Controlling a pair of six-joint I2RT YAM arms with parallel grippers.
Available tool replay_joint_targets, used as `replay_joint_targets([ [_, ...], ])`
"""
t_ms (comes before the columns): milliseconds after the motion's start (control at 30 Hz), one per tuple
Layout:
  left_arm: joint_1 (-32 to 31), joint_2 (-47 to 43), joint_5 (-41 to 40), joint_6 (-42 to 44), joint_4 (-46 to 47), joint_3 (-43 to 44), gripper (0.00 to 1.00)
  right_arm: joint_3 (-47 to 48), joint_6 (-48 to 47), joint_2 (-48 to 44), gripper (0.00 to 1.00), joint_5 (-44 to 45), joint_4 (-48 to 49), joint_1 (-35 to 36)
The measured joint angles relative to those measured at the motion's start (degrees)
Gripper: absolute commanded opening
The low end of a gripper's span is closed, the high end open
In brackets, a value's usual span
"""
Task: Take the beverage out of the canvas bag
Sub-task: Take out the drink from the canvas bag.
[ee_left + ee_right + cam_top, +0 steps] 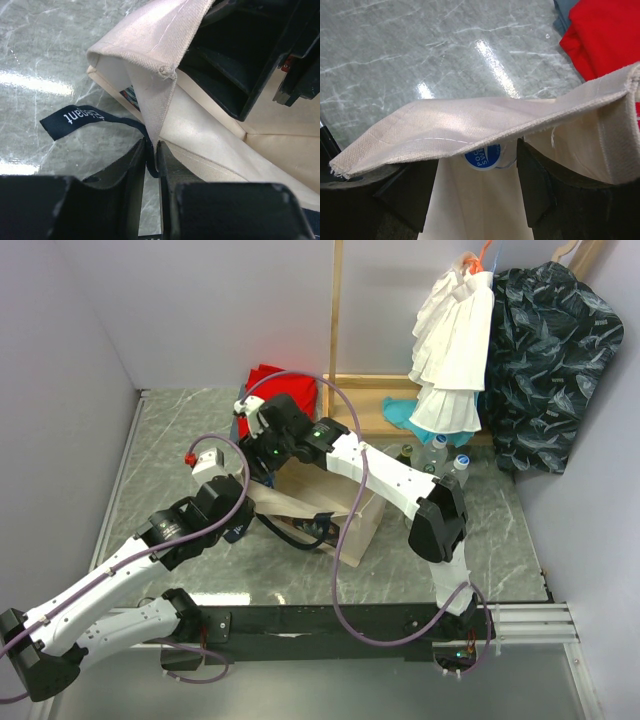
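My left end effector (151,150) is clamped on the canvas bag (200,125) rim, holding its mouth up; my right end effector (477,190), jaws apart inside, should straddle the beverage (484,155) deep within squarely before closing.

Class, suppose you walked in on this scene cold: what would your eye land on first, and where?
Both arms crowd onto the beige canvas bag mid-table: the left gripper pinches its rim, while the right gripper stands open at the mouth, flanking the blue-topped beverage. Behind lie a red cloth and, far right, hanging clothes.
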Motion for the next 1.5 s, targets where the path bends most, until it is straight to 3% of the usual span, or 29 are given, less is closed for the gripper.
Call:
replay_joint_targets([
  [267,0.0,-0.1,-0.4,0.0,0.0,0.0,0.22,3.6,0.0,2.4,0.63,-0.1,-0.5,0.0],
  [567,0.0,-0.1,-0.5,0.0,0.0,0.0,0.22,3.7,0.0,3.3,0.62,0.4,-1.1,0.0],
  [700,0.0,-0.1,-0.5,0.0,0.0,0.0,0.22,3.5,0.0,3.3,0.53,0.5,-0.9,0.0],
  [767,0.0,0.0,-0.5,0.0,0.0,0.0,0.22,3.5,0.0,3.3,0.42,0.6,-1.0,0.0],
  [933,0.0,0.0,-0.6,0.0,0.0,0.0,0.22,3.5,-0.2,3.3,0.34,1.3,-0.9,0.0],
  [1033,0.0,0.0,-0.6,0.0,0.0,0.0,0.22,3.5,-0.2,3.3,0.07,1.4,-0.9,0.0],
  [1100,0.0,0.0,-0.6,0.1,0.0,0.0,0.22,3.5,-0.2,3.3,0.0,1.4,-0.9,0.0],
  [1500,0.0,0.7,-0.5,0.2,0.1,0.0,0.22,1.6,0.0,2.0,0.0,3.1,0.2,0.0],
])
